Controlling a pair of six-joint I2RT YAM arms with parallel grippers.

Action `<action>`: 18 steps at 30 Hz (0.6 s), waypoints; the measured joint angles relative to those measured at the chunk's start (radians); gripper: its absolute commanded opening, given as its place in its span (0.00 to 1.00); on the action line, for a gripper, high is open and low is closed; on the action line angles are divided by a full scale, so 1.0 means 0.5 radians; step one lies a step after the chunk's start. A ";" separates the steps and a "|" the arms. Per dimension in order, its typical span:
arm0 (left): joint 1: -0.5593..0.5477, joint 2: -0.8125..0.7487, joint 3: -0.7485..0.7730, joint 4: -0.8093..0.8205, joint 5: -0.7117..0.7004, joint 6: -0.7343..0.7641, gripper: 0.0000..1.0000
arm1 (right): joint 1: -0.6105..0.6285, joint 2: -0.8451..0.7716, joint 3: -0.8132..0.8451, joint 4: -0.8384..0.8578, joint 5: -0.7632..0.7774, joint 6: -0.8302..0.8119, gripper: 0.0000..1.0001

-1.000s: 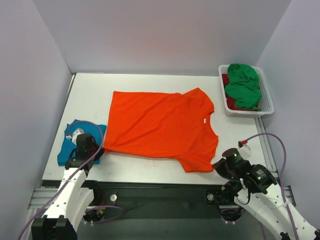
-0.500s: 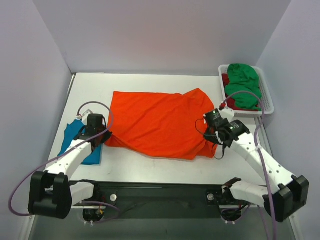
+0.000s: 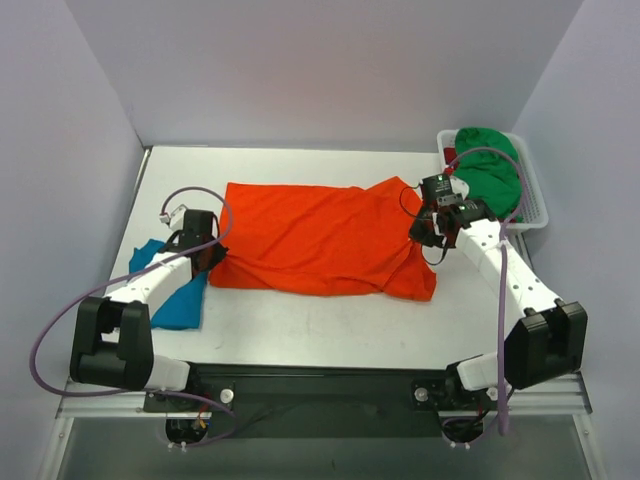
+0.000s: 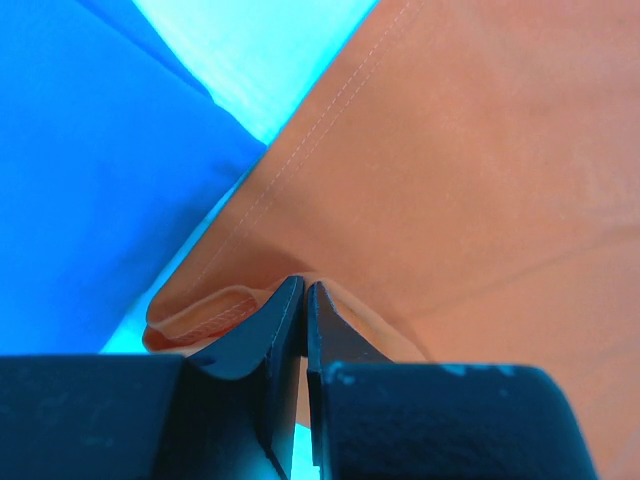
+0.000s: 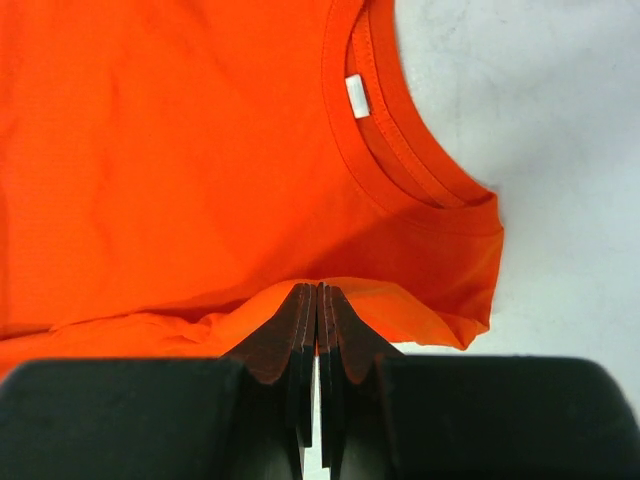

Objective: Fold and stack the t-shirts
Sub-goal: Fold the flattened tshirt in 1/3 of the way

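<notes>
Both ends of the orange t-shirt's (image 3: 310, 235) near edge have gone farther back, left gripper (image 4: 303, 290) and right gripper (image 5: 318, 290) each pinched narrow on its cloth, so the first fold looks half made.

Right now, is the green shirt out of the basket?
No, the green shirt lies in the white basket at far right.

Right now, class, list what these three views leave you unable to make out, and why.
Top view: whatever lies under the green t-shirt in the basket; that shirt covers it.
Top view: full outline of the teal t-shirt; the left arm crosses it.
Wrist views: how much orange t-shirt the left claw and right claw pinch; their own fingers hide it.
</notes>
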State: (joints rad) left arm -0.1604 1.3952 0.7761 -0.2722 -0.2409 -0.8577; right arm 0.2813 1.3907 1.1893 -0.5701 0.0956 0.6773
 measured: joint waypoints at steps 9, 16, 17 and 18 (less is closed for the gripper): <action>0.041 0.063 0.036 0.008 0.002 -0.007 0.15 | -0.095 0.158 0.057 0.034 -0.088 -0.057 0.00; 0.079 0.050 0.035 0.049 0.003 -0.007 0.15 | -0.172 0.143 0.060 0.043 -0.121 -0.080 0.00; 0.079 0.050 0.035 0.056 0.005 -0.007 0.15 | -0.177 0.144 0.065 0.043 -0.124 -0.085 0.00; 0.079 0.053 0.035 0.063 0.006 -0.007 0.15 | -0.181 0.146 0.077 0.040 -0.132 -0.089 0.00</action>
State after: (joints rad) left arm -0.1207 1.4216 0.7937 -0.2405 -0.2379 -0.8612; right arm 0.1909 1.4639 1.2278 -0.5503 0.0296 0.6327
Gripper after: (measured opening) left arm 0.153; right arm 0.026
